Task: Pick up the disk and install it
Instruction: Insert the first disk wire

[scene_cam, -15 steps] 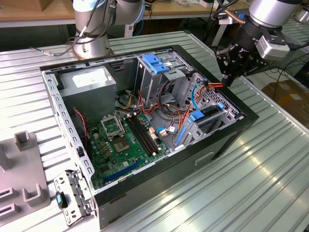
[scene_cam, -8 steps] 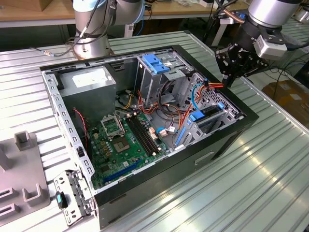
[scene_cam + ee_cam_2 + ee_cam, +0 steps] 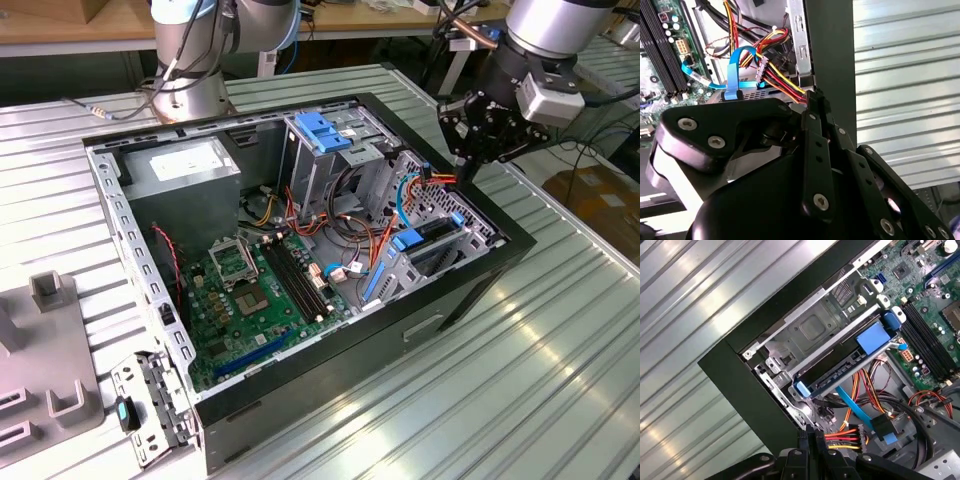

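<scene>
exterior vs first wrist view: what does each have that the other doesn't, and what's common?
Exterior view: the arm's base behind the open computer case, a grey fixture at that view's left, and the case's power supply.
First wrist view: a close look at the disk seated in its bay, blue bracket tabs at both ends.
Shared: the gripper, shut, by the case wall near the disk; motherboard.

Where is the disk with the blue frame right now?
The disk sits inside the open computer case, in the drive bay at the exterior view's right, near the case's side wall. The gripper hangs just above it beside the red and yellow cables.
</scene>
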